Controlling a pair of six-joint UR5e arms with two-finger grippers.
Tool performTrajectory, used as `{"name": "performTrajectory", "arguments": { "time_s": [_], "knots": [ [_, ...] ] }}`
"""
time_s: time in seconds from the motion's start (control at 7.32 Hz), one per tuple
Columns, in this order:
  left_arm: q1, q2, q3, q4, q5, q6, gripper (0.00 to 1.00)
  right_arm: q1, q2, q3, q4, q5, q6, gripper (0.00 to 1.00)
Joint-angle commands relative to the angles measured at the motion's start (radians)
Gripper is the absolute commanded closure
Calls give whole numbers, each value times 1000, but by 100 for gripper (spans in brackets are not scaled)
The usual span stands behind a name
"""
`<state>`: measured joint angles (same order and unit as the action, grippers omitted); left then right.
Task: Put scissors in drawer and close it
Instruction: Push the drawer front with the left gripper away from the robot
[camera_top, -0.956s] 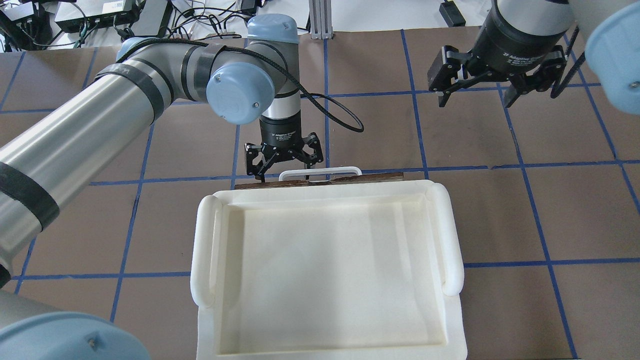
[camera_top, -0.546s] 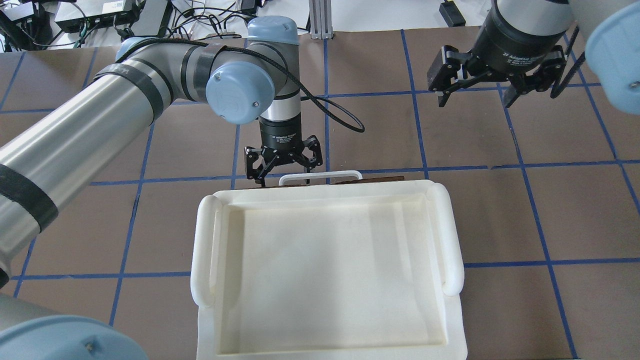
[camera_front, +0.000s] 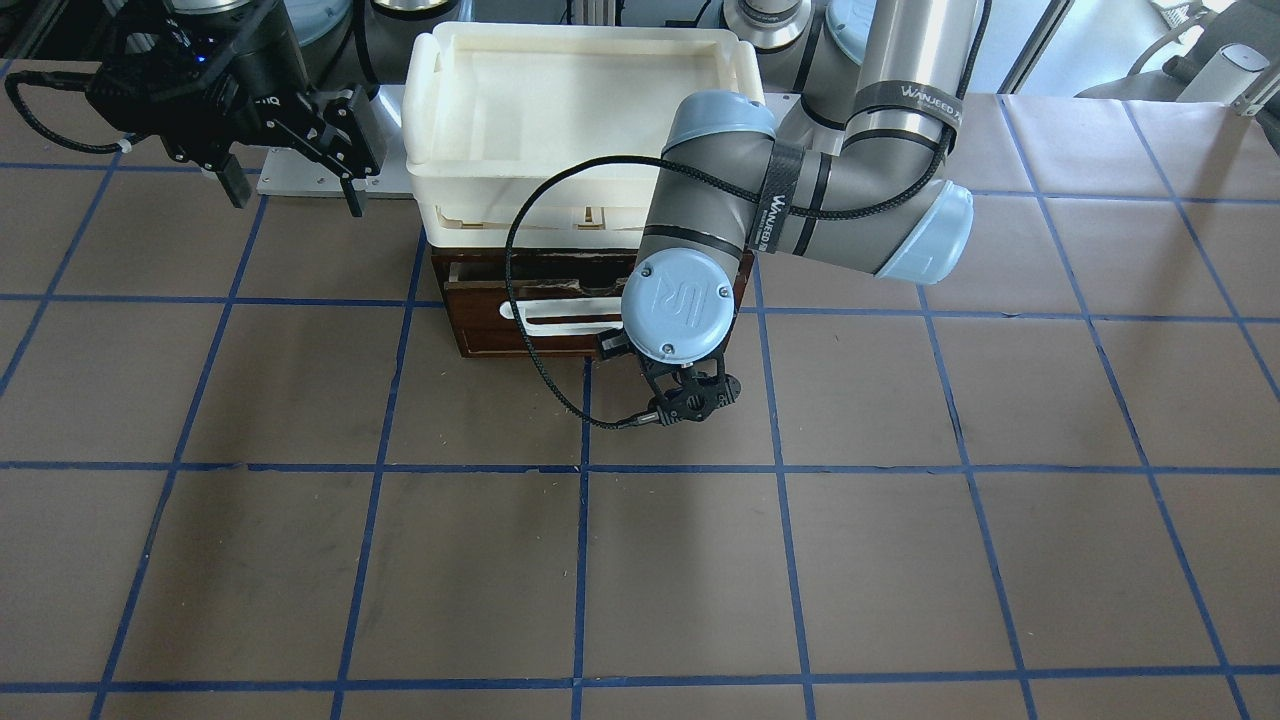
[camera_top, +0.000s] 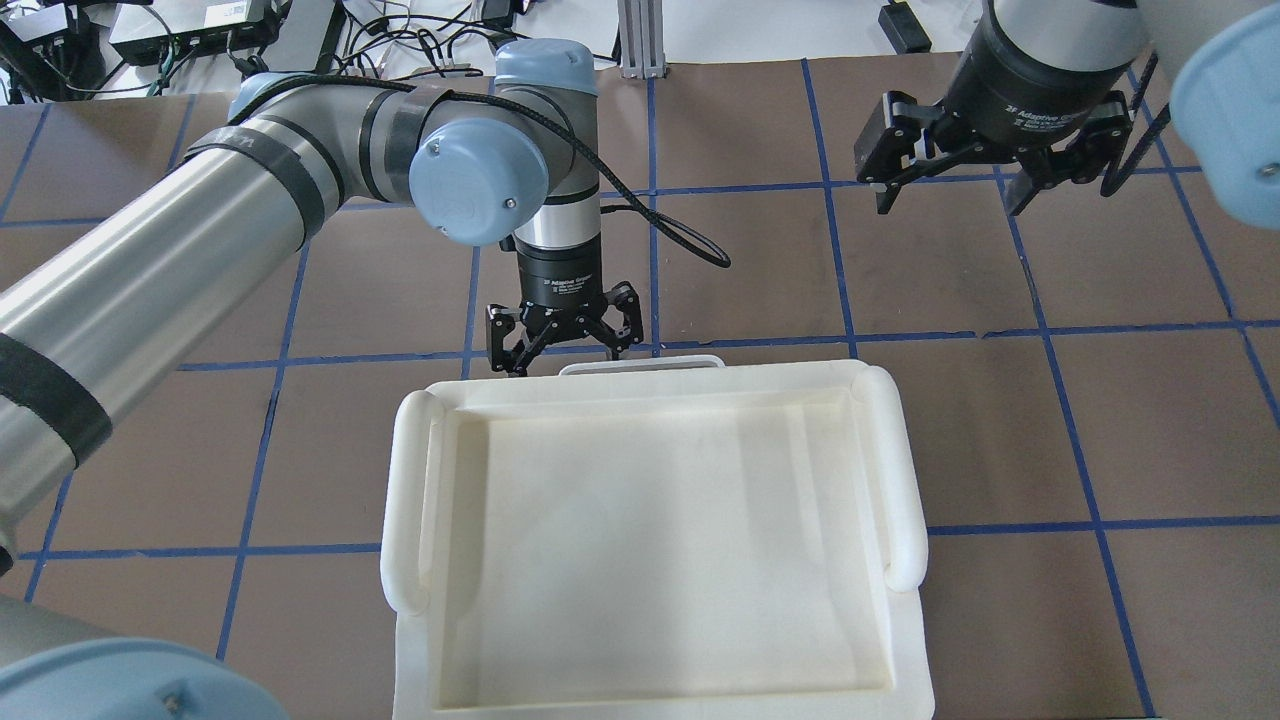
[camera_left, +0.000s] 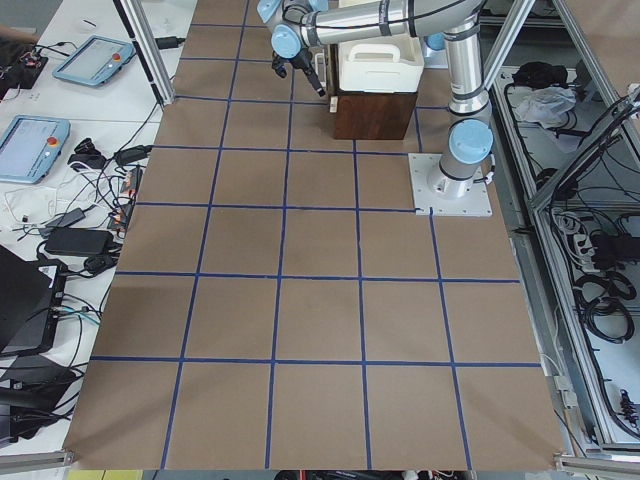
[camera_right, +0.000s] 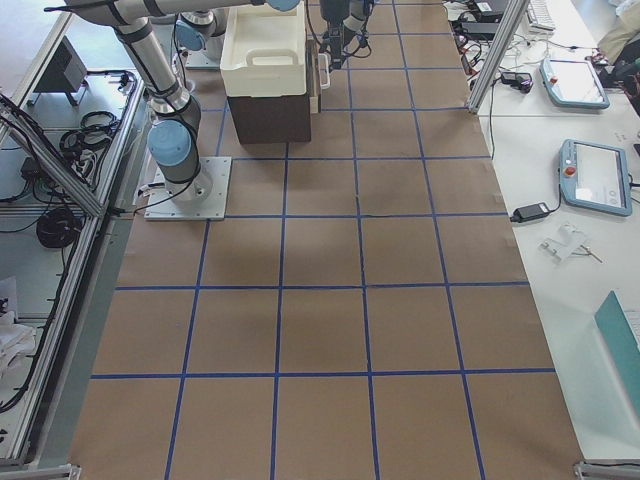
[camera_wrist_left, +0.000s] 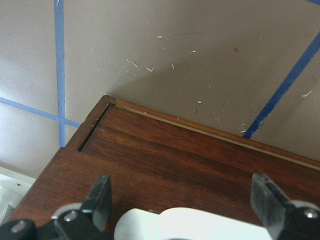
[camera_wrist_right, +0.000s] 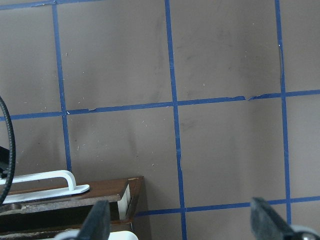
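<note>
The drawer's dark brown front (camera_front: 500, 330) with its white bar handle (camera_front: 560, 310) sits under the cream tray, pushed almost fully in. From overhead only the handle (camera_top: 640, 362) shows past the tray's rim. My left gripper (camera_top: 563, 345) is open and sits right at the drawer front (camera_wrist_left: 175, 155), its fingers astride one end of the handle (camera_wrist_left: 190, 225). My right gripper (camera_top: 950, 190) is open and empty, high and off to the side. A thin strip of the drawer's pale side (camera_wrist_right: 126, 196) shows in the right wrist view. The scissors are not in view.
The cream plastic tray (camera_top: 400, 500) rests on top of the brown cabinet (camera_left: 372, 115) and overhangs it. The brown table has blue tape grid lines (camera_top: 830, 260). Cables and tablets lie beyond the table's edges in the side views.
My left gripper has moved toward the tray, and the drawer front has slid in with it until its brown strip is hidden under the tray's rim. The right arm has not moved.
</note>
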<state>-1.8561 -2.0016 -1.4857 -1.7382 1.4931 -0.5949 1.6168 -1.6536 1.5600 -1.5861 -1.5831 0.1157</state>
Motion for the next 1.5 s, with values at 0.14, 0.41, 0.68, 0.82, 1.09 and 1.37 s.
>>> {"name": "performTrajectory", "arguments": {
  "time_s": [0.14, 0.41, 0.68, 0.82, 1.09, 1.37],
  "knots": [
    [0, 3, -5, -27, -1, -2, 0, 0, 0, 0, 0, 0, -1, 0],
    [-2, 6, -15, -29, -7, -17, 0, 0, 0, 0, 0, 0, -1, 0],
    [-2, 7, -16, -35, -7, -37, 0, 0, 0, 0, 0, 0, -1, 0],
    [-5, 7, -16, -41, -7, -37, 0, 0, 0, 0, 0, 0, -4, 0],
    [-11, 20, -15, -61, -7, -37, 0, 0, 0, 0, 0, 0, -5, 0],
    [-11, 20, -16, -66, -8, -37, 0, 0, 0, 0, 0, 0, -5, 0]
  ]
}}
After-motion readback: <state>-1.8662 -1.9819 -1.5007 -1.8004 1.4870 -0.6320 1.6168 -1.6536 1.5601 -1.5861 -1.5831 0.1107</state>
